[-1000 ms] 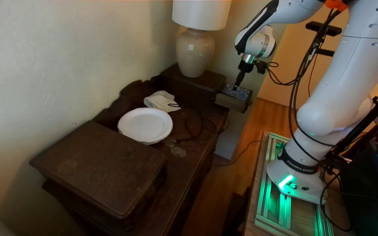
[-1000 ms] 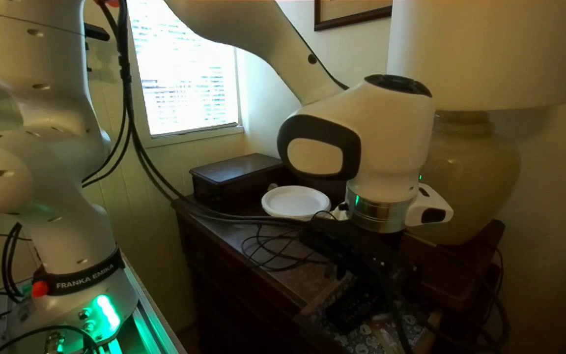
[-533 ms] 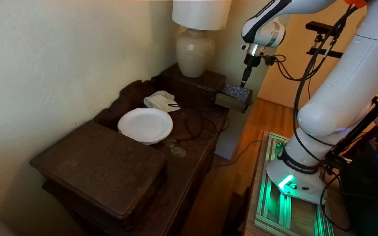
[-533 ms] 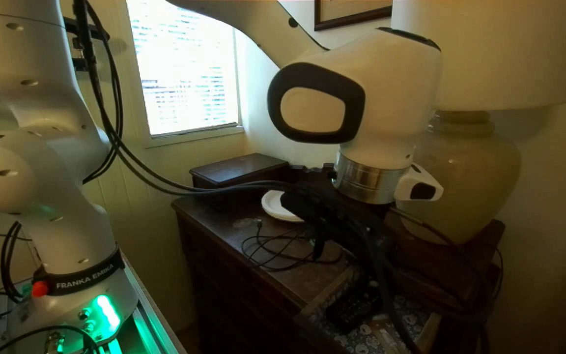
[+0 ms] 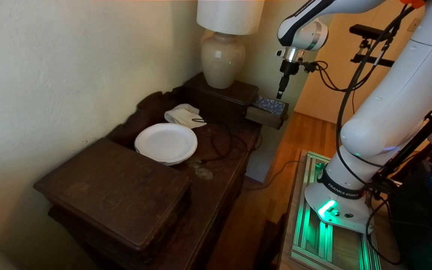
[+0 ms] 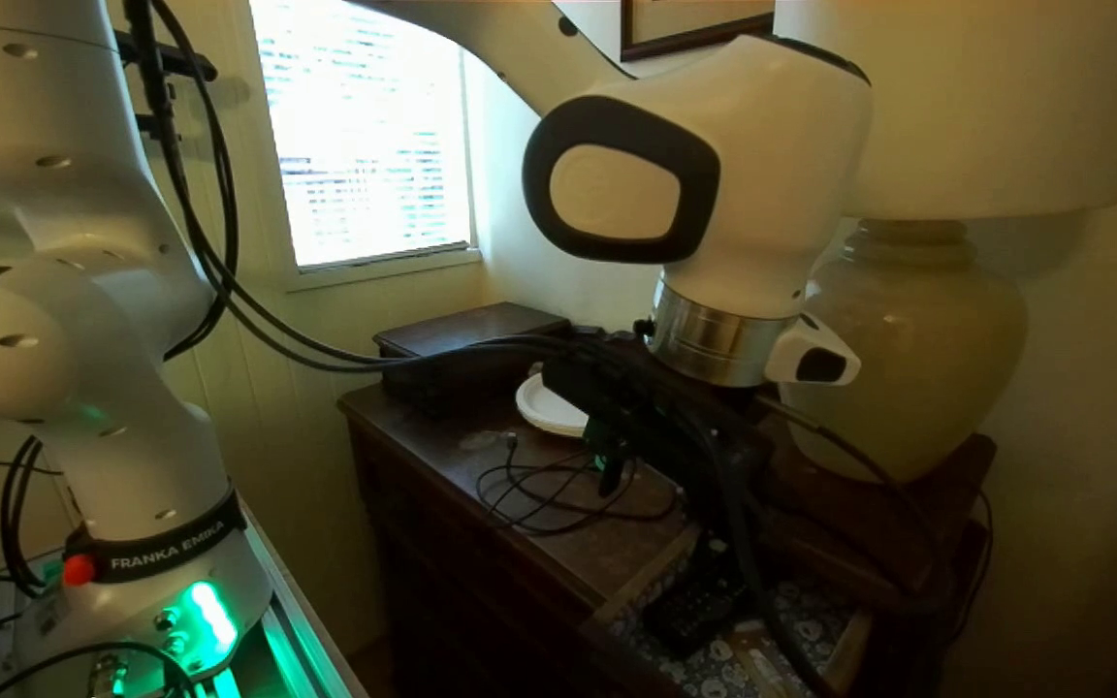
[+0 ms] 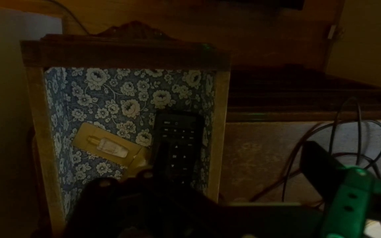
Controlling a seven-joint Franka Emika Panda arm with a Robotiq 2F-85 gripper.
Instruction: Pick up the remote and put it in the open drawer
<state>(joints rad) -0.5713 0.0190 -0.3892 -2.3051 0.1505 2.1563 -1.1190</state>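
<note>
The black remote (image 7: 180, 132) lies flat inside the open drawer (image 7: 222, 109), against its right side in the wrist view. The drawer has a blue floral lining and pale wooden sides. It also shows in both exterior views, as a small box (image 5: 264, 117) and with the remote (image 6: 699, 611) inside it (image 6: 852, 648). My gripper (image 7: 236, 158) is open and empty, its two dark fingers wide apart. One finger overlaps the remote in the wrist view; the other is over the table top. In an exterior view the gripper (image 5: 279, 96) hangs above the drawer, apart from it.
A yellowish packet (image 7: 107, 145) lies in the drawer beside the remote. Loose black cables (image 6: 558, 494) lie on the dark table top (image 5: 216, 165). White plates (image 5: 166, 144), a white cloth (image 5: 184, 114) and a tall lamp (image 5: 223, 58) stand near the wall.
My gripper has risen out of the drawer and shifted toward the robot's base side, slowing in the last half second. The remote stays in the same place in the drawer.
</note>
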